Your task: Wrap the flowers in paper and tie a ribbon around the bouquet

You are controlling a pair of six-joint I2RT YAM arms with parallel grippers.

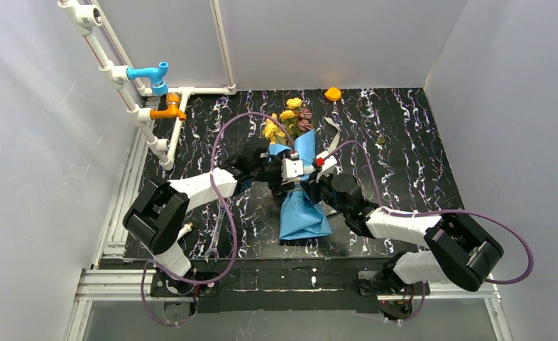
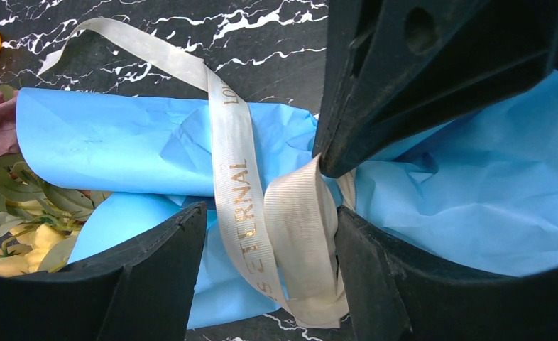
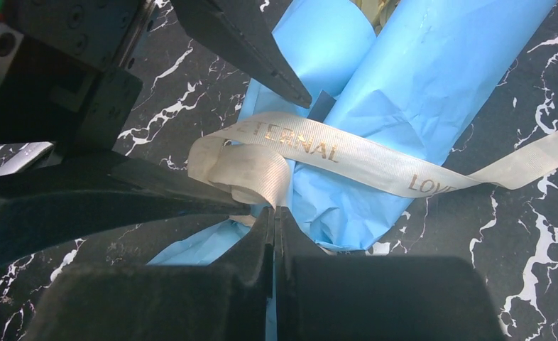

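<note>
Right claw (image 3: 275,222) is pressing shut, its tips pinching a fold of the ribbon (image 3: 375,162), which is crossing over the rolled blue paper (image 3: 418,78). Left claw (image 2: 270,213) is standing wide, one finger on each side of the ribbon loop. The bouquet (image 1: 301,206) is lying in the middle of the table (image 1: 418,142), with the flowers (image 1: 292,117) at its far end.

One bouquet (image 1: 301,209), one ribbon (image 2: 237,192) (gold-lettered), one wrench (image 1: 217,231)
</note>
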